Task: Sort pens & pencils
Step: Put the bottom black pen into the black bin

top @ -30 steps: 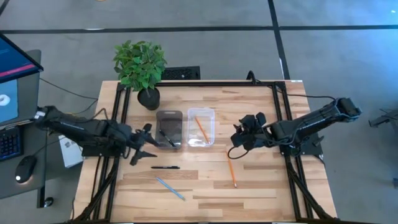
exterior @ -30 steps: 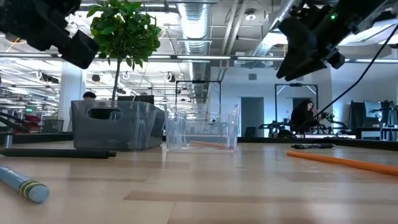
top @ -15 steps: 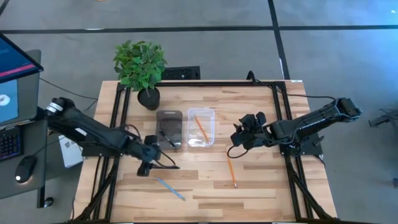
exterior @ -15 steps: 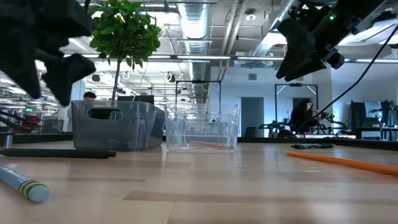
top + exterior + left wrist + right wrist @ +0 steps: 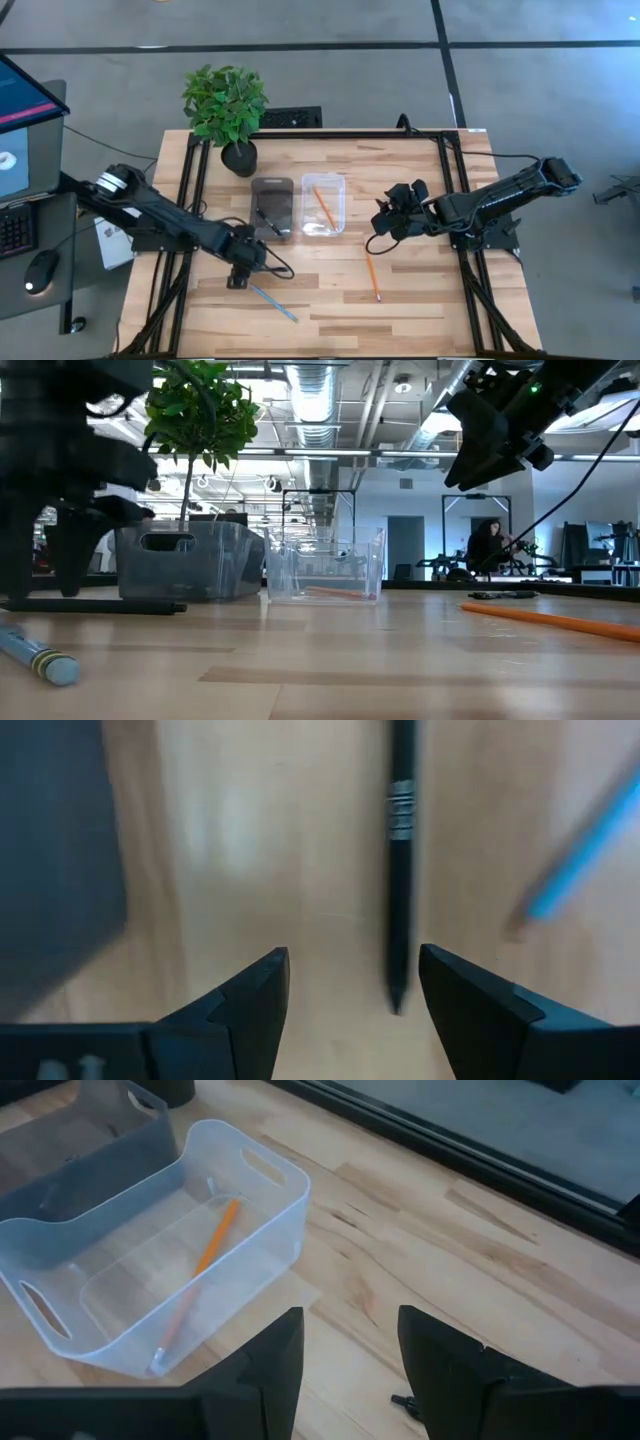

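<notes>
My left gripper [image 5: 242,270] [image 5: 350,970] is open and points down just above the table, near the grey tray [image 5: 272,208]. A black pen [image 5: 400,870] [image 5: 95,606] lies flat on the wood; its tip reaches between the fingers, nearer one of them, untouched. A second black pen lies in the grey tray. The light blue pencil [image 5: 273,302] [image 5: 585,850] lies flat close by. One orange pencil [image 5: 200,1270] lies in the clear tray [image 5: 323,205]; another [image 5: 372,277] lies on the table. My right gripper [image 5: 385,225] [image 5: 345,1350] hovers open to the right of the clear tray.
A potted plant [image 5: 228,110] stands at the far left of the table behind the trays. Black frame rails [image 5: 195,200] run along the table's left, right and far sides. Bare wood [image 5: 420,300] lies along the near right. People sit in the room beyond [image 5: 490,545].
My left gripper has swung from beside the grey tray toward the near edge and a little right, tipped to point down, and come down over the black pen on the table. The pen and pencils have stayed where they were.
</notes>
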### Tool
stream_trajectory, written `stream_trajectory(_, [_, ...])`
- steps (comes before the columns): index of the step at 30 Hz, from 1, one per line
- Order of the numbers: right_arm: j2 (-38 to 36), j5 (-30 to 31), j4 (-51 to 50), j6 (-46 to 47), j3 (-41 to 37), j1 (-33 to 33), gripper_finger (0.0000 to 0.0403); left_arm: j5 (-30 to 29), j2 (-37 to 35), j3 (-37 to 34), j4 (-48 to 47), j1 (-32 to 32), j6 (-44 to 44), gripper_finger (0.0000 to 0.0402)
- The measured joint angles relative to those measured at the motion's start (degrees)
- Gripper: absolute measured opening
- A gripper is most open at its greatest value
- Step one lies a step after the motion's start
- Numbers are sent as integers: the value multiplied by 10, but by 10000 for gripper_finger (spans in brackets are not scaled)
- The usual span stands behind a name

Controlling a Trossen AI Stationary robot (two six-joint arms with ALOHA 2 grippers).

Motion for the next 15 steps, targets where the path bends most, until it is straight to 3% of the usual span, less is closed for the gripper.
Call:
stream_trajectory(5, [0,0,0,0,0,0,186,-30,50,28,-31,0,-16,213])
stream_trajectory(15, [0,-43,0,0,0,1,186,9,71,54,-38,-14,-20,163])
